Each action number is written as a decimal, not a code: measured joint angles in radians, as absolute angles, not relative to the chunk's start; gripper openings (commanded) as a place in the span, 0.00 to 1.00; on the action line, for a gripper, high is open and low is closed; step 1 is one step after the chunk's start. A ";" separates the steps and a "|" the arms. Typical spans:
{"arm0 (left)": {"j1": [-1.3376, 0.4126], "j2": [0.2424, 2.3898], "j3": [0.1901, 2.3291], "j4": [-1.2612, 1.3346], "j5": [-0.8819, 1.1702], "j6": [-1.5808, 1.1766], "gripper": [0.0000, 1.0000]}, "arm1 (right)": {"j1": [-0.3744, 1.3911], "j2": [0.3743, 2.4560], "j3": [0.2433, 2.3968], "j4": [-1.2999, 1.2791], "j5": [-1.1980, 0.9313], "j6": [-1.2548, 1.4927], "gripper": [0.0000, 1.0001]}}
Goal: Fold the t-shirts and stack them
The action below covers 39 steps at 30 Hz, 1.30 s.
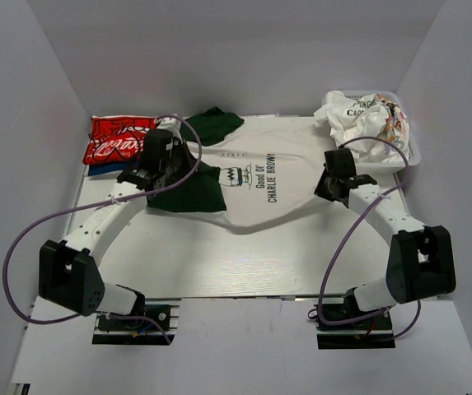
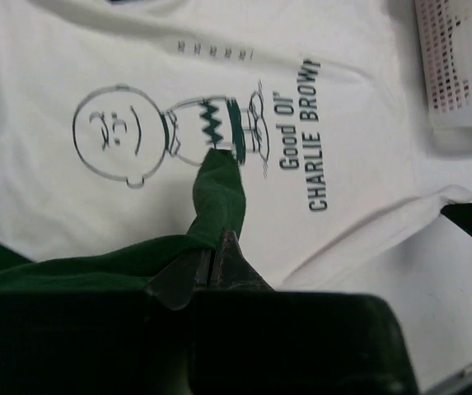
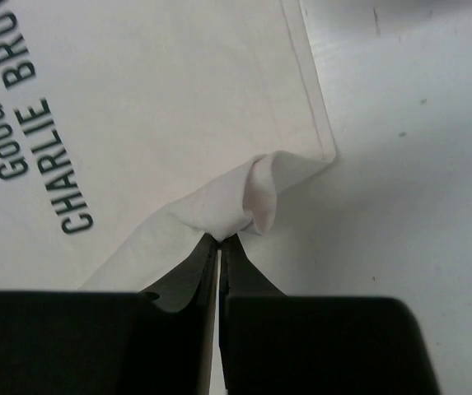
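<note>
Wrist views: left gripper (image 2: 217, 249) pinches a fold of the green sleeve of the spread white shirt (image 2: 54, 66); right gripper (image 3: 219, 243) pinches that shirt's bunched corner. Overhead alone shows the red shirt (image 1: 116, 140), far left.

White table (image 1: 219, 271) carries t-shirts (image 1: 289, 152) (some printed) and a basket (image 1: 414, 150).

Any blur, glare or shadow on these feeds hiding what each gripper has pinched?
Top view: even, soft light, no glare, only faint shadows. Left wrist: print on the off-white shirt sharp; its dark green sleeve at the left gripper is underexposed, its folds hard to read. Right wrist: the off-white hem is crisp at the right gripper; the gripper body is featureless black.
</note>
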<state>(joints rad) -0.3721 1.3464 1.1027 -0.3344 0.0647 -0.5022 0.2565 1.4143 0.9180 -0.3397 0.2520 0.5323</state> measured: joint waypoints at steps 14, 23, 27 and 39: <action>-0.252 1.702 1.341 -0.159 0.007 -0.321 0.00 | 0.200 1.697 1.212 -0.383 0.340 0.505 0.00; -0.140 1.946 1.470 -0.049 0.050 -0.305 0.00 | 0.150 1.960 1.461 -0.461 0.339 0.494 0.00; -0.095 2.027 1.525 -0.024 0.100 -0.316 0.00 | 0.140 2.016 1.524 -0.482 0.334 0.498 0.24; -0.056 2.227 1.828 -0.144 0.264 -0.329 1.00 | 0.149 2.003 1.534 -0.460 0.226 0.461 0.90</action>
